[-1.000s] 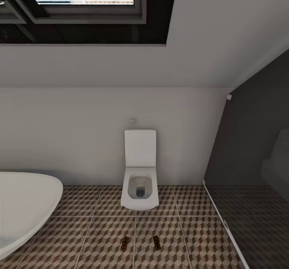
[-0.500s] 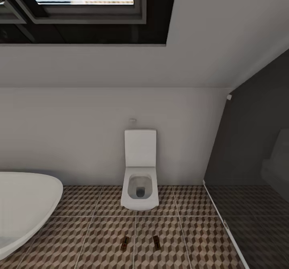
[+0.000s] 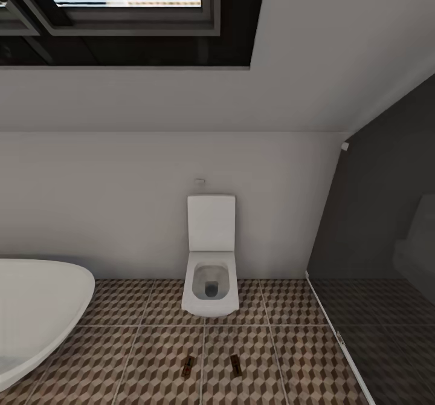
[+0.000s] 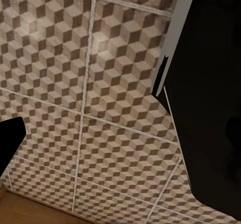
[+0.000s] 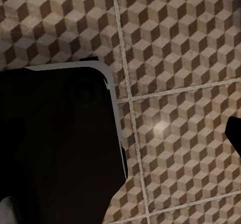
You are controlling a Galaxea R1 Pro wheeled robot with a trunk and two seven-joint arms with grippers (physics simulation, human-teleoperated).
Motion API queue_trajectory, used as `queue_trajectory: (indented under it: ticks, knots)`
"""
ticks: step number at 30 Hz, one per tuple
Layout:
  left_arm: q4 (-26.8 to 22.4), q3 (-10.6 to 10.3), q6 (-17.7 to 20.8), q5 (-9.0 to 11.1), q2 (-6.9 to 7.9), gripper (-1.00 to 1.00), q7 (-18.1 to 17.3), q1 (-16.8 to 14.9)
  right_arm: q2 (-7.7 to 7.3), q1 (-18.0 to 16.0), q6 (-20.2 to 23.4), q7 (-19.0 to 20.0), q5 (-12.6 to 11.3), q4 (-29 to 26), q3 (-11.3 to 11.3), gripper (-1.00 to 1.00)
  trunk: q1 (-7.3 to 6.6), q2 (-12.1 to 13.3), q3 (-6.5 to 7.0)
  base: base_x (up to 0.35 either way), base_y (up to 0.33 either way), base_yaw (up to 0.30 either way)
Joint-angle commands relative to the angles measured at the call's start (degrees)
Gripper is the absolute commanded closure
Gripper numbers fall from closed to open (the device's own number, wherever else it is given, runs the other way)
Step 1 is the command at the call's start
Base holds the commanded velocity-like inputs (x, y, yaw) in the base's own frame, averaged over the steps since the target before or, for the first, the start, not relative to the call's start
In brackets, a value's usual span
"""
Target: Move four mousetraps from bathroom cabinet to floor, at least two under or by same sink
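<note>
Two mousetraps lie on the cube-patterned bathroom floor (image 3: 151, 356) in the head view, in front of the toilet: one (image 3: 189, 367) to the left, the other (image 3: 235, 365) to the right, a short gap between them. The other mousetraps, the cabinet and the sink are out of view. My left gripper (image 4: 118, 148) hangs above bare tiles, one dark fingertip (image 4: 10, 141) at the picture's edge. My right gripper (image 5: 150, 138) also hangs over bare tiles, with a dark fingertip (image 5: 234, 133) at the edge. Both stand open with nothing between the fingers.
A square white toilet (image 3: 210, 272) stands against the back wall. The oval white bathtub (image 3: 36, 314) is at the left. Dark shower glass (image 3: 374, 260) with darker tiles bounds the right. My black base (image 5: 55, 143) shows beside the tiles. An orange-brown wooden edge (image 4: 30, 210) borders the floor.
</note>
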Motion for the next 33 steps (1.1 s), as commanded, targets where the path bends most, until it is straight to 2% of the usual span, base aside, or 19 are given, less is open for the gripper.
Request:
queue_trajectory:
  ticks: [1,33]
  knots:
    - [-0.01,-0.47,0.22,0.41,-0.01,-1.00,0.12,-0.05,0.00,-0.03,-0.10,-0.18,-0.41,-0.01,0.49,-1.00,0.03,-0.12,-0.13,0.000,0.000,0.000]
    - [-0.01,-0.49,0.22,0.41,-0.01,-1.00,0.12,-0.05,0.00,-0.03,-0.10,-0.15,-0.41,-0.01,0.48,-1.00,0.03,-0.12,-0.13,0.000,0.000,0.000]
